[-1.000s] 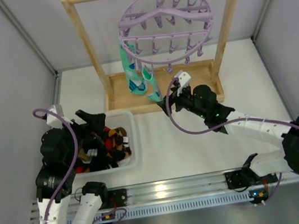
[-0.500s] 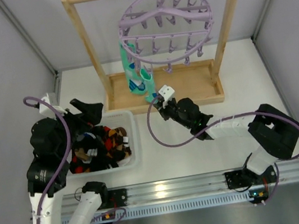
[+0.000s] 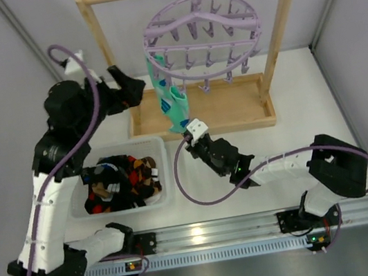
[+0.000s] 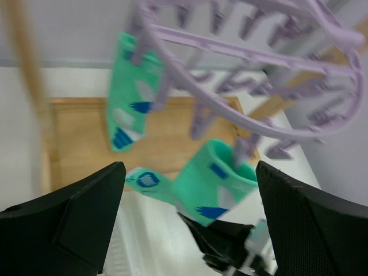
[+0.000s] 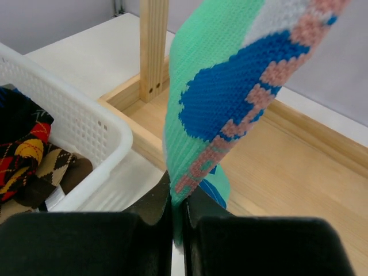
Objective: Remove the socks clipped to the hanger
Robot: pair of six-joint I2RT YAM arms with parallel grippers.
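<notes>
pinching the teal sock [image 5: 230,103] low in my right tool [image 5: 178,214] to tug it off the hanger [image 4: 230,49]; left tool [image 4: 187,172] spread, ready.

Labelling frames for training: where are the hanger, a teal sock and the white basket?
hanger [image 3: 200,11], top external view, central hub.
teal sock [image 5: 230,92], right wrist view, blue patch.
white basket [image 3: 167,176], top external view, right wall.

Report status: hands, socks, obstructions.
Left hand open, up beside hanger. Right hand shut on lower teal sock, bottom end. Two teal socks clipped on; argyle socks in basket. Wooden post close by left hand.
</notes>
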